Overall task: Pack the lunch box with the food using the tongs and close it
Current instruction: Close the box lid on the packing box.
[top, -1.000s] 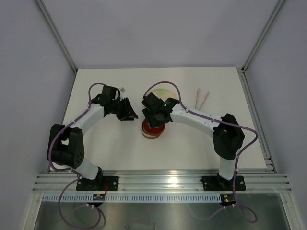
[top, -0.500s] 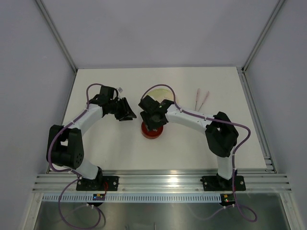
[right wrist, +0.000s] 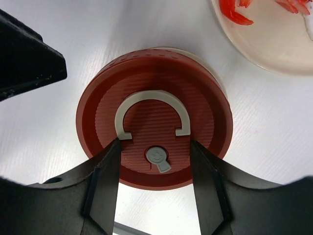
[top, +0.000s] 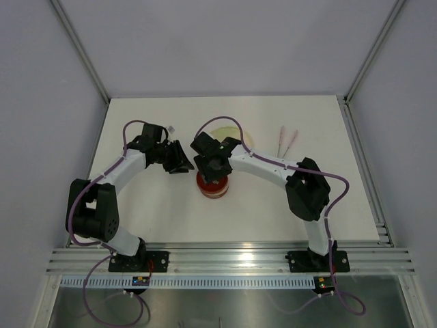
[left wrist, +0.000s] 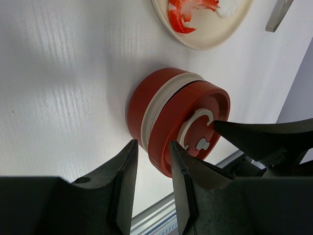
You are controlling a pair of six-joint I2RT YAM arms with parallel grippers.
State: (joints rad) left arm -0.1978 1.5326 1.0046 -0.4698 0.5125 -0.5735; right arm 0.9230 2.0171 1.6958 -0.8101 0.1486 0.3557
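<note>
Red lid (right wrist: pixel 151 73) squarely under the right gripper (right wrist: pixel 155 143), already on the lunch box (top: pixel 213 190) near the middle of the table (top: pixel 157 212). Jaws of that gripper apart, one finger either side of the white curl mark (right wrist: pixel 152 94), clamped on it. Touching the lid. Left gripper (left wrist: pixel 152 144) just beside the box, pincer partly open and empty.

For a good close: press straight down with both fingertips level, for an even seat and no tipping. Keep the push centred on the curl mark. Hold the left gripper close at the box's side as a stop against sliding. Go slowly, expecting a snug fit. Mind also the red-and-white strips (right wrist: pixel 234 14) on the plate (right wrist: pixel 274 54) beyond, apparently unpacked.

From the left wrist: a side view, with a pale band (left wrist: pixel 159 95) between lid and red base. Perhaps the tin's wall, perhaps a lid not pressed home. From the right wrist: mostly the lid's face, with a hint of that band. From above: box mostly hidden under the right gripper, yet tongs (top: pixel 287 141) plain on the table past the plate, well apart from both grippers.
</note>
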